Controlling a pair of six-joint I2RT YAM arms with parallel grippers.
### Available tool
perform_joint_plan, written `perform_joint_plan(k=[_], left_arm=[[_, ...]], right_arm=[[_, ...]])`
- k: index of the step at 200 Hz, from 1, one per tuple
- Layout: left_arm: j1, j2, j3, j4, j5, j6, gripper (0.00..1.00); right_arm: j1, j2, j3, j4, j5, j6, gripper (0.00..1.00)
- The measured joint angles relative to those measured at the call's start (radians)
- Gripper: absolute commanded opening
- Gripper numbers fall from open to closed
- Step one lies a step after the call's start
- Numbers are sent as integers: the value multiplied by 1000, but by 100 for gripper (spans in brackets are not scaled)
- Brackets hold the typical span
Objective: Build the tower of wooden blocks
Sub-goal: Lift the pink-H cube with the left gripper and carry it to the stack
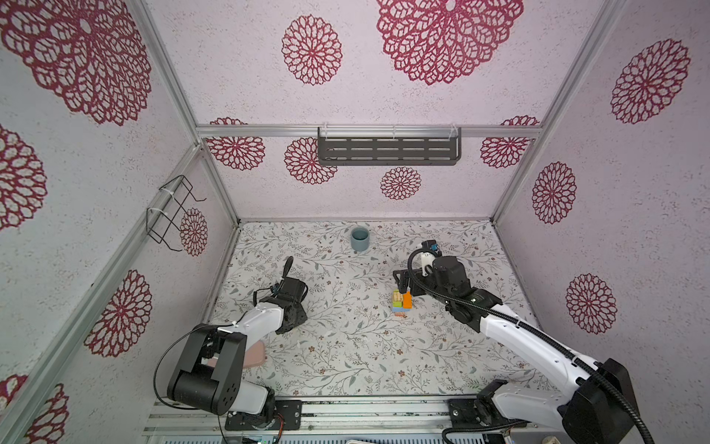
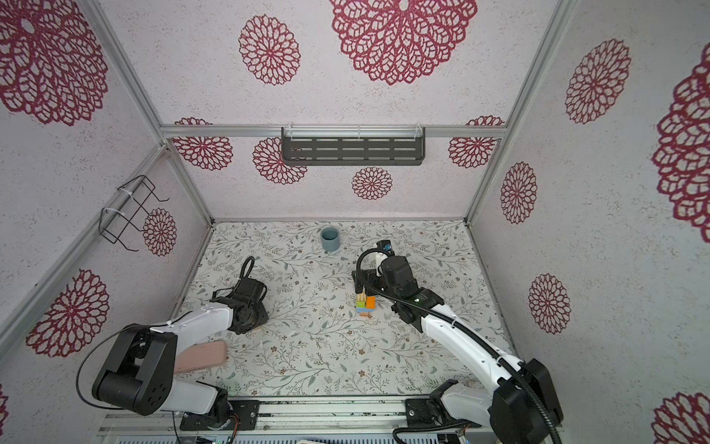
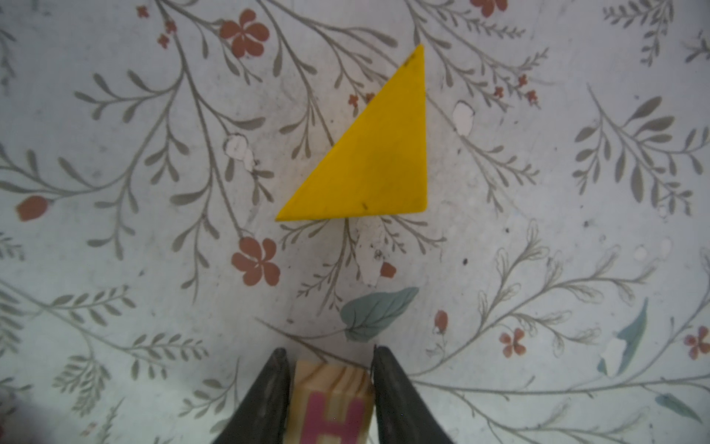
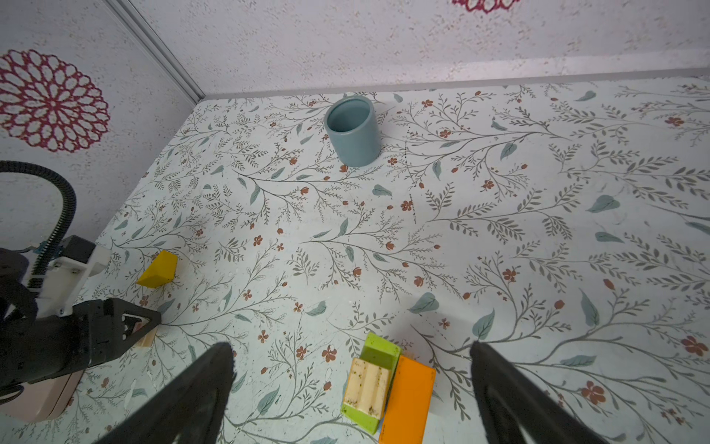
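The left gripper [image 3: 329, 350] is clamped on the H letter cube [image 3: 332, 399]; the right gripper [image 4: 351, 348] hangs wide apart at the tower [image 1: 401, 301], five o'clock from the cup [image 1: 360, 238]; I'd fear the grippers colliding there, or the cube landing off-centre and toppling everything.

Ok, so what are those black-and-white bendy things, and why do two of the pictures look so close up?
Those are a robot's left arm and right arm, standing at the front of a flowery table. Each ends in a two-fingered pincher. Two pictures look down from high above, almost alike. The close-ups come from small cameras on the wrists. The left gripper pinches a wooden cube with a pink H; a yellow wedge lies just beyond it. The right gripper hangs wide open close to the small tower of coloured blocks. A grey-blue cup stands at the back, and a pink case lies by the left arm.
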Motion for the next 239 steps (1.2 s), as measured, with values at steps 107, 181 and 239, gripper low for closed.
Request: perform_joint_plan(k=[107,181,239], left_arm=[[-55,-44,145,-136,4,16,26],[-267,78,559,-314,-28,32,26],[-412,326,917,-412,-40,47,26]], right_arm=[[-25,-23,-25,-6,-2,-8,99],[-137,-106,-138,-9,-40,19,99],[-346,-154,-204,-6,-153,79,99]])
